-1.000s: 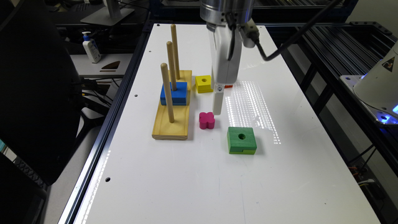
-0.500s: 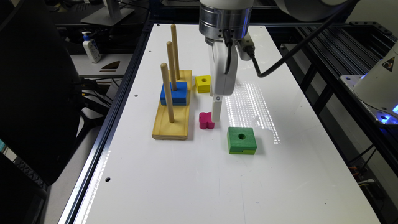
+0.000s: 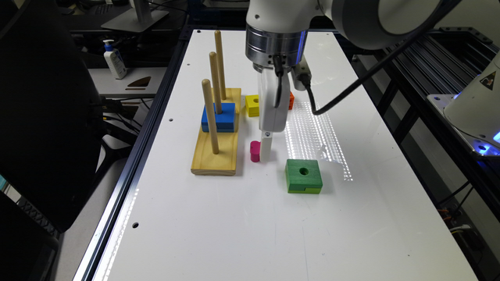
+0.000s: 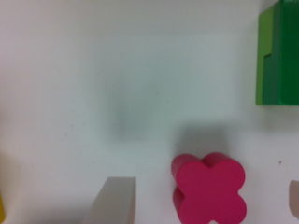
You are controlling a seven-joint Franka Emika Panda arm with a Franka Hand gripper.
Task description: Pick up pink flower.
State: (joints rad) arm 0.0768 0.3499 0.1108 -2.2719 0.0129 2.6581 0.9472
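Observation:
The pink flower (image 3: pixel 254 151) is a small magenta four-lobed block lying flat on the white table (image 3: pixel 242 226), just beside the wooden peg base. In the wrist view the pink flower (image 4: pixel 210 190) sits between my two pale fingers (image 4: pixel 116 201), about midway, with neither touching it. My gripper (image 4: pixel 205 189) is open around it. In the exterior view the gripper (image 3: pixel 265 151) reaches down to table level, with the flower partly hidden behind it.
A green square block (image 3: pixel 304 175) with a hole lies close by, toward the exterior view's right. A wooden base (image 3: pixel 215 158) with three pegs carries a blue block (image 3: pixel 218 117). Behind the arm are a yellow block (image 3: pixel 252 104) and an orange cube (image 3: pixel 291 100).
The arm has come down and shifted toward the flower; the gripper that hung above and behind it now stands at table level around it.

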